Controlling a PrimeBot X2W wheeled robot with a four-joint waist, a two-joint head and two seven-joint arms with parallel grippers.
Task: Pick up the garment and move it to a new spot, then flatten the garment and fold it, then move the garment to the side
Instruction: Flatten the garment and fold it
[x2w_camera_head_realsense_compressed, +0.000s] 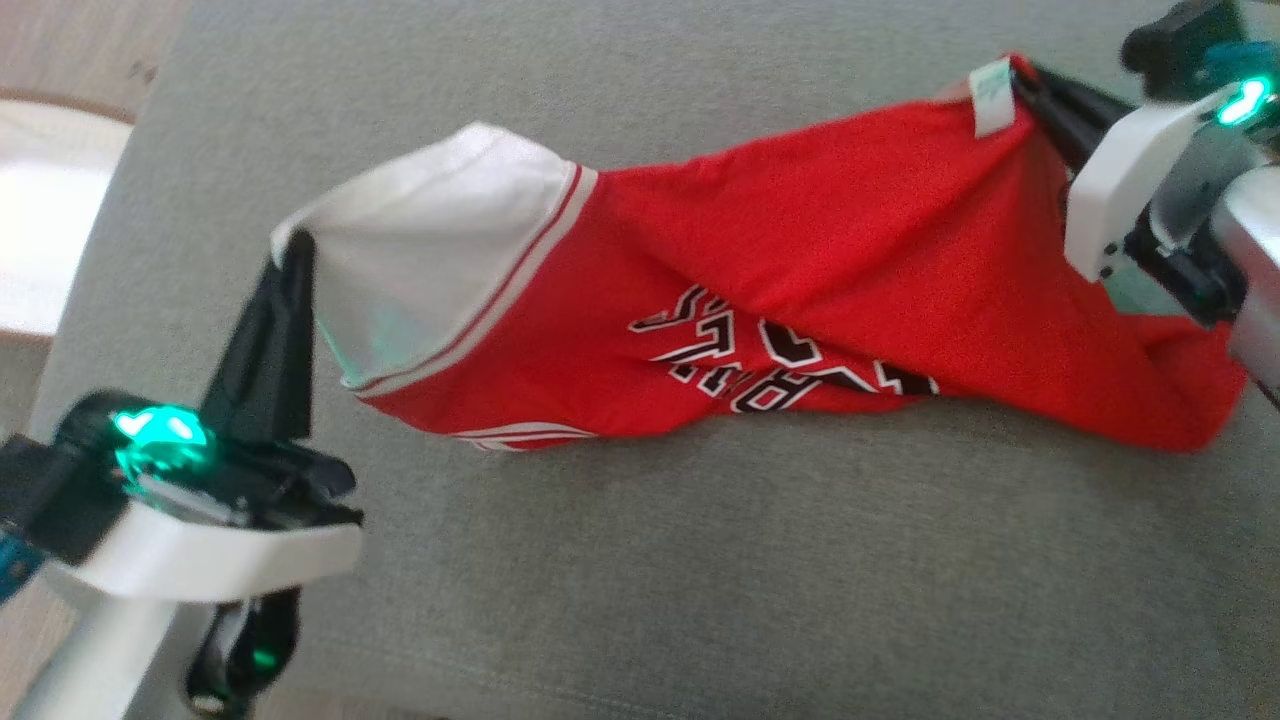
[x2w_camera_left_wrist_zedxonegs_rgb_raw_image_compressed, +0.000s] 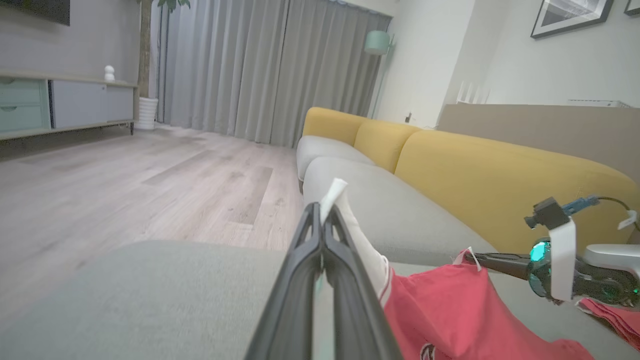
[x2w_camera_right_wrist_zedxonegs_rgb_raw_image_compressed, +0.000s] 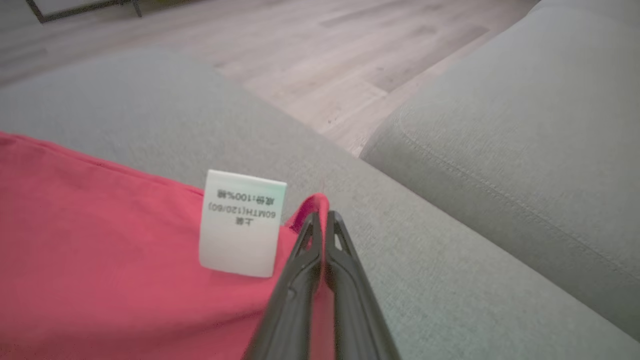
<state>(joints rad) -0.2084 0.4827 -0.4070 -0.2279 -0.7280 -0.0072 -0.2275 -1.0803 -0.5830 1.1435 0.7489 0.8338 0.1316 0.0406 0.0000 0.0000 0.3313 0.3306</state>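
Observation:
A red garment (x2w_camera_head_realsense_compressed: 800, 270) with a white sleeve (x2w_camera_head_realsense_compressed: 430, 250) and black-and-white lettering hangs stretched between my two grippers above a grey sofa seat (x2w_camera_head_realsense_compressed: 700, 580). My left gripper (x2w_camera_head_realsense_compressed: 295, 245) is shut on the white sleeve's tip, and the left wrist view shows white cloth (x2w_camera_left_wrist_zedxonegs_rgb_raw_image_compressed: 332, 192) pinched at my left gripper (x2w_camera_left_wrist_zedxonegs_rgb_raw_image_compressed: 322, 210). My right gripper (x2w_camera_head_realsense_compressed: 1025, 85) is shut on the red edge next to a white care label (x2w_camera_head_realsense_compressed: 990, 95). In the right wrist view my right gripper (x2w_camera_right_wrist_zedxonegs_rgb_raw_image_compressed: 322, 217) pinches red cloth (x2w_camera_right_wrist_zedxonegs_rgb_raw_image_compressed: 100, 240) beside the care label (x2w_camera_right_wrist_zedxonegs_rgb_raw_image_compressed: 242, 222). The garment's lower edge sags onto the seat.
Yellow sofa backs (x2w_camera_left_wrist_zedxonegs_rgb_raw_image_compressed: 500, 175) run along the seat's far side. A second grey cushion (x2w_camera_right_wrist_zedxonegs_rgb_raw_image_compressed: 525, 125) lies beyond a gap with wooden floor (x2w_camera_left_wrist_zedxonegs_rgb_raw_image_compressed: 125, 180). A pale round table (x2w_camera_head_realsense_compressed: 40, 220) stands left of the sofa. Another piece of red cloth (x2w_camera_left_wrist_zedxonegs_rgb_raw_image_compressed: 612, 315) lies under my right arm.

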